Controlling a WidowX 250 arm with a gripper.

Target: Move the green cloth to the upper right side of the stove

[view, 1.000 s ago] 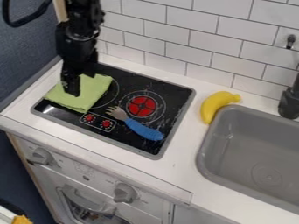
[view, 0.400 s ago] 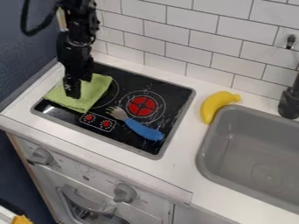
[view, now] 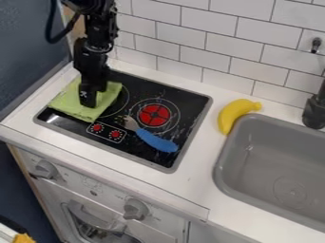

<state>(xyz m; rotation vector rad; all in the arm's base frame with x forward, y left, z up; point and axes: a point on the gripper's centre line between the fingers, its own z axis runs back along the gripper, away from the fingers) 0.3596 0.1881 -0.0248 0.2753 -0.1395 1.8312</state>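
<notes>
The black gripper (view: 88, 100) shifted rightward over the green cloth (view: 70, 105) from its earlier position farther left. The arm (view: 100, 31) above it moved right as well, and its looped black cable (view: 49, 29) swung away from the view's left edge.

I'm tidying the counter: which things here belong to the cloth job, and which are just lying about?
Job:
- green cloth
- stove
- gripper, over the cloth

Lying about:
- blue-handled utensil, on the stove
- banana, beside the sink
</notes>
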